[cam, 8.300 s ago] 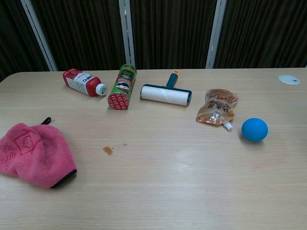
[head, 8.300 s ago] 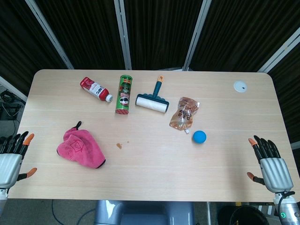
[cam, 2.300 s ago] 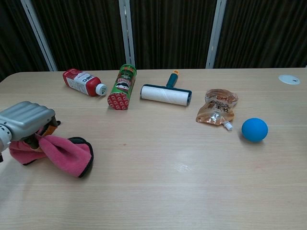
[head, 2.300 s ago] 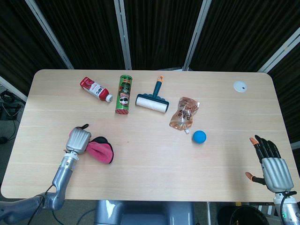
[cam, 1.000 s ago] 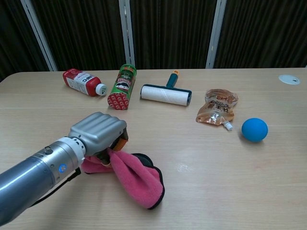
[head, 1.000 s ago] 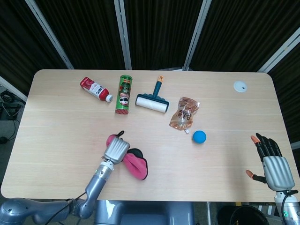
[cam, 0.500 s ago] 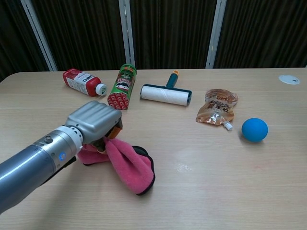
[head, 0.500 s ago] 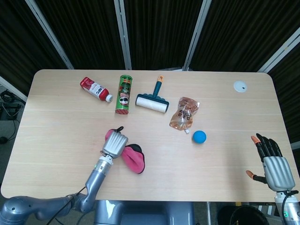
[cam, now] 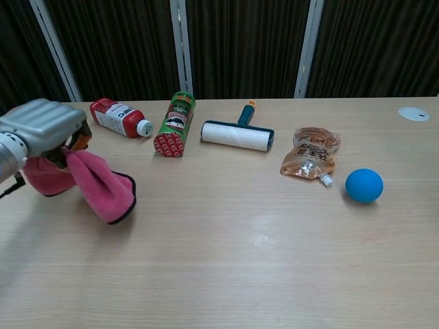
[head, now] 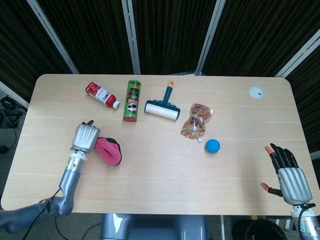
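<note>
Bottle (head: 102,95), can (head: 132,100), roller (head: 163,107), pouch (head: 196,120), ball (head: 212,145)

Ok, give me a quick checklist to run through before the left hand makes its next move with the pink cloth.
1. Left hand grips the cloth: ok.
2. Cloth fully gathered: not ok, a fold hangs loose below the hand.
3. Cloth clear of the red bottle and can: ok, apart from both.
4. Stain on the table wiped: ok, none visible in either view.
5. Right hand out of the way: ok, open at the table's near right edge.
6. Grip firmness: cannot tell.
</note>
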Robot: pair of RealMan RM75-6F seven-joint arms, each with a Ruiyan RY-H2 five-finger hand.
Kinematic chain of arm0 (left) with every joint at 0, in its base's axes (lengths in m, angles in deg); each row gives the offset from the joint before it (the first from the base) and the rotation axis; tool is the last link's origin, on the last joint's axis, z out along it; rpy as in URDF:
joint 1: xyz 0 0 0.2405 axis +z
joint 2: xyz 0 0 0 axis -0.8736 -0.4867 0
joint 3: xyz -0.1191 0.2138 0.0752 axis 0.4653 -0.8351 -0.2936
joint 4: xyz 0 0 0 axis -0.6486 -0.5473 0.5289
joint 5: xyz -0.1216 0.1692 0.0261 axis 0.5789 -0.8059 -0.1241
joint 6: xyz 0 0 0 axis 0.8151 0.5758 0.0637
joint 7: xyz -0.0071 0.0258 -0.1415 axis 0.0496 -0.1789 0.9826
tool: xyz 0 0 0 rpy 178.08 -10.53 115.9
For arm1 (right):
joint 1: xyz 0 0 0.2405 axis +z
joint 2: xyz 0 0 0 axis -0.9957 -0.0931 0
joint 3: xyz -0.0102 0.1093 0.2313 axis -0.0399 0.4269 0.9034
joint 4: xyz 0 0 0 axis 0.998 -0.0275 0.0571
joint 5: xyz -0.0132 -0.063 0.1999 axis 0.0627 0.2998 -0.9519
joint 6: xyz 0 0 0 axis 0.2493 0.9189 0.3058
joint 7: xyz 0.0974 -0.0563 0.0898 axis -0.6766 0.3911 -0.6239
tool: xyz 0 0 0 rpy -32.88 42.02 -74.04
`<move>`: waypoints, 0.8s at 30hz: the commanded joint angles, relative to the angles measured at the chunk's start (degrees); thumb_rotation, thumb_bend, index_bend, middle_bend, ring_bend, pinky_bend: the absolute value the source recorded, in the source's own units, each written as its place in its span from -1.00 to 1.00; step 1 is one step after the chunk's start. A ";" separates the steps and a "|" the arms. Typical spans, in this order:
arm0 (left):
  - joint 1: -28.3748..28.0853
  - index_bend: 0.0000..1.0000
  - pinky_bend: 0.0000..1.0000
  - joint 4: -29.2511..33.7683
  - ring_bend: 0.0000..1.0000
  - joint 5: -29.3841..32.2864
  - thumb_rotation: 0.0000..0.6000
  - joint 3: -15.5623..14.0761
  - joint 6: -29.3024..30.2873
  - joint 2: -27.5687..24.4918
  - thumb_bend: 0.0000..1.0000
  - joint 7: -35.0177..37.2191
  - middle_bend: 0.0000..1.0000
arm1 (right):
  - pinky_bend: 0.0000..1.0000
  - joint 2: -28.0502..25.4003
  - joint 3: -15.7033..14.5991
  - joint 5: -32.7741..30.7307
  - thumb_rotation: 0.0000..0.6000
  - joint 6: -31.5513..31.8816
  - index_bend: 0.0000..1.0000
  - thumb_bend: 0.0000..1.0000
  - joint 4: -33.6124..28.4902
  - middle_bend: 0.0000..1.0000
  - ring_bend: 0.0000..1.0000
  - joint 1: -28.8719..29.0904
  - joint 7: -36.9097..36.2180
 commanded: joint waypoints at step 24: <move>1.22 -0.97 -0.97 16.93 -1.00 5.16 1.00 0.64 -5.05 -13.09 -1.00 6.86 -1.00 | -0.89 0.28 -0.02 -0.12 1.00 -0.72 -1.00 -0.97 0.44 -1.00 -1.00 0.46 -0.49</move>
